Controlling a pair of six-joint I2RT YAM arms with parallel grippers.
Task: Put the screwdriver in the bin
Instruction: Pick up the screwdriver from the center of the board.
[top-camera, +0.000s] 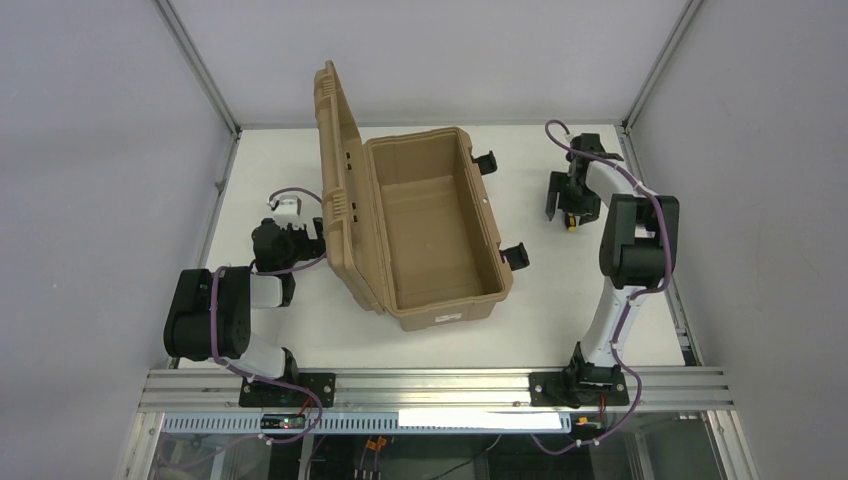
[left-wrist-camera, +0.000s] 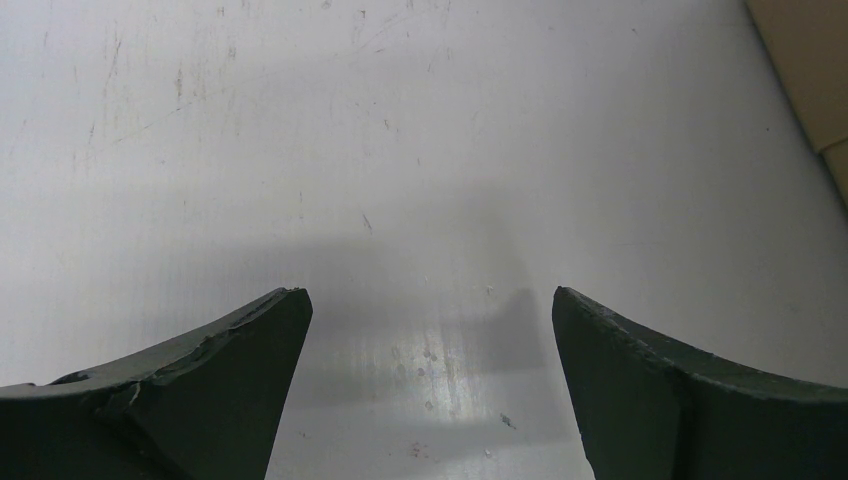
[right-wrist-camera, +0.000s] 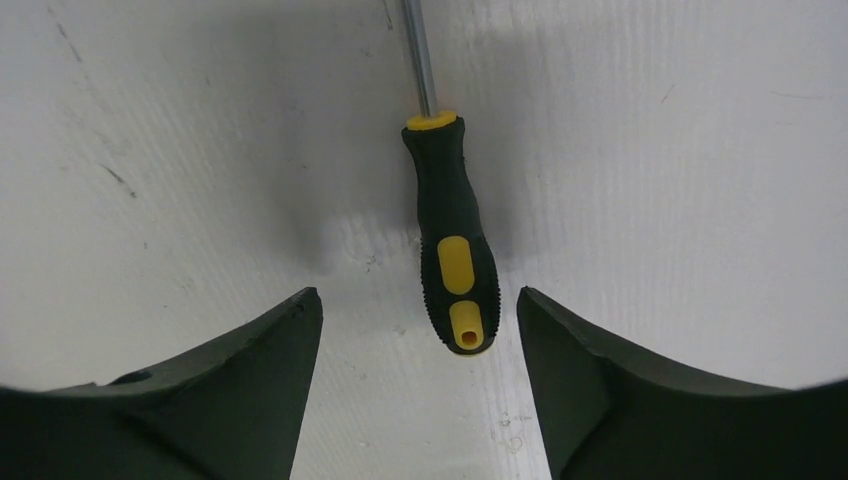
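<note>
The screwdriver (right-wrist-camera: 452, 240) lies flat on the white table, its black handle with yellow inlays pointing toward my right gripper (right-wrist-camera: 418, 295) and its metal shaft running away. The handle's butt sits just between the open fingertips, nearer the right finger (right-wrist-camera: 600, 380), with a gap on both sides. From above, the right gripper (top-camera: 562, 212) hangs over the table to the right of the bin (top-camera: 450, 308), and only the yellow end of the screwdriver (top-camera: 571, 224) shows under it. The tan bin stands open, with nothing visible inside. My left gripper (left-wrist-camera: 429, 292) is open over bare table.
The bin's ribbed lid (top-camera: 340, 190) stands upright on its left side, between the box and my left gripper (top-camera: 312, 238). Black latches (top-camera: 514, 256) stick out of the bin's right wall toward the right arm. A corner of the bin (left-wrist-camera: 810, 60) shows in the left wrist view.
</note>
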